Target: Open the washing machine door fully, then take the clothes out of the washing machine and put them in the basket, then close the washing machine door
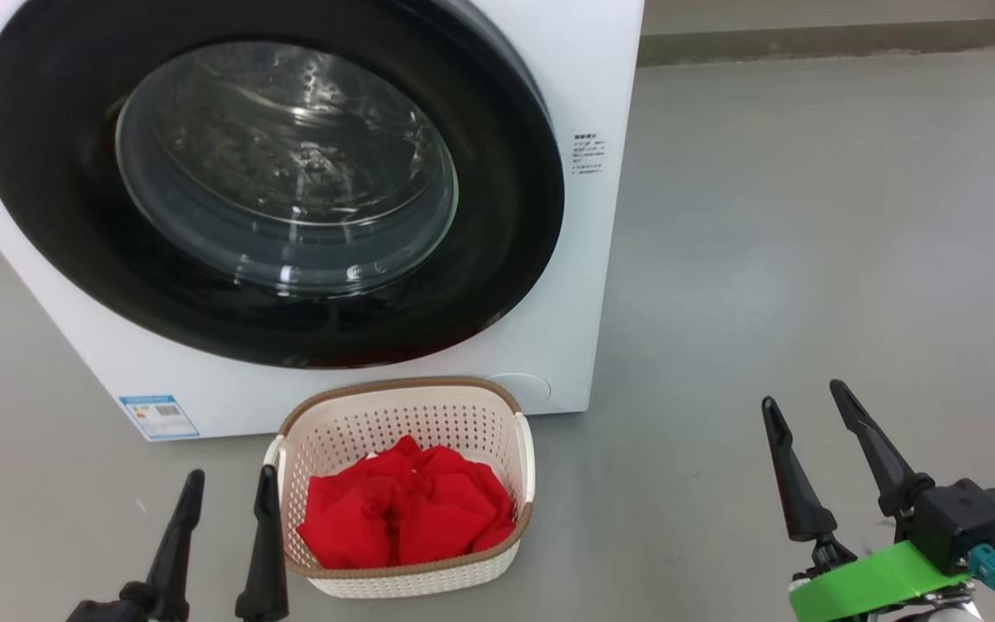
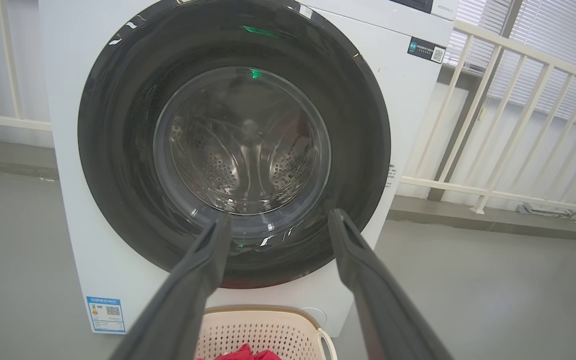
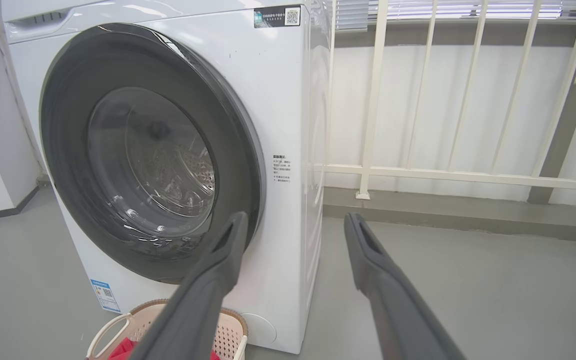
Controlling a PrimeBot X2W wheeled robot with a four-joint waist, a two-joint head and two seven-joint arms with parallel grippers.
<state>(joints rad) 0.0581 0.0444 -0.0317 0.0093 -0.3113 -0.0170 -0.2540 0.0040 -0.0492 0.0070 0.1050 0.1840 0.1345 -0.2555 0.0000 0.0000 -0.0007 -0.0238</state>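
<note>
The white washing machine (image 1: 549,104) stands in front of me with its black-rimmed round door (image 1: 273,181) shut flat against the front; through the glass the steel drum shows no fabric. On the floor just before it sits the cream basket (image 1: 523,449) with the red clothes (image 1: 407,510) piled inside. My left gripper (image 1: 230,488) is open and empty, low at the basket's left side. My right gripper (image 1: 804,402) is open and empty over bare floor to the right. The door (image 2: 233,145), basket (image 2: 263,325) and clothes (image 2: 243,354) also show in the left wrist view.
A blue label sticker (image 1: 158,416) marks the machine's lower left front. Grey floor (image 1: 808,259) stretches wide to the right of the machine. A cream railing (image 3: 468,172) runs along the wall behind, beside the washing machine (image 3: 278,100).
</note>
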